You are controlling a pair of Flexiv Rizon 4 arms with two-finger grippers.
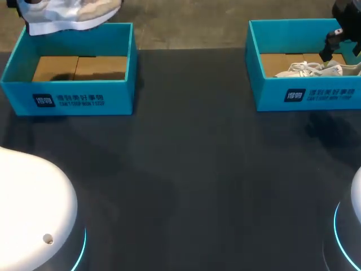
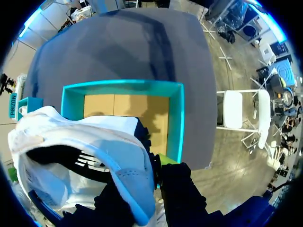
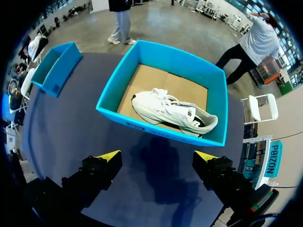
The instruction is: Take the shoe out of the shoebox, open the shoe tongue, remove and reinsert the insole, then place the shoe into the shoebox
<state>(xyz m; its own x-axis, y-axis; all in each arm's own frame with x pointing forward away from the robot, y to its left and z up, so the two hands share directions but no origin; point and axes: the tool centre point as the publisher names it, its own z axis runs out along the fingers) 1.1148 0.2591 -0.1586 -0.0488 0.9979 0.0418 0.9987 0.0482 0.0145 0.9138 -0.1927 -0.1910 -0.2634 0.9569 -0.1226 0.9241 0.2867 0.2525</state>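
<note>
The left gripper (image 2: pixel 154 166) is clamped on the rim of a white shoe (image 2: pixel 90 151) and holds it in the air above the far edge of the left shoebox (image 2: pixel 176 118). Only one yellow tip shows beside the shoe's wall, the other being hidden behind it, but the shoe hangs clear of the box, so I judge the grip to be firm. That box is down to its bare cardboard floor. In the head view the same shoe sits at the top corner, over the box's back wall.

The right gripper (image 3: pixel 157 158) hovers with its fingers wide apart, over the dark table (image 1: pixel 186 169) just in front of the right shoebox (image 3: pixel 113 101). Nothing is between its tips. A second white shoe (image 3: pixel 173 113) lies on its side inside that box, laces up, untouched.

As for progress, the first step looks done on the left side: the shoe is out of its box. What remains is nearly everything else, namely opening the tongue, pulling the insole out, putting it back, and returning the shoe to the box. The dark inside of the held shoe shows some pale print (which I take to be the insole in place), so the insole work does not seem to have begun. The free right gripper is probably needed to work the tongue while the left one steadies the shoe
</note>
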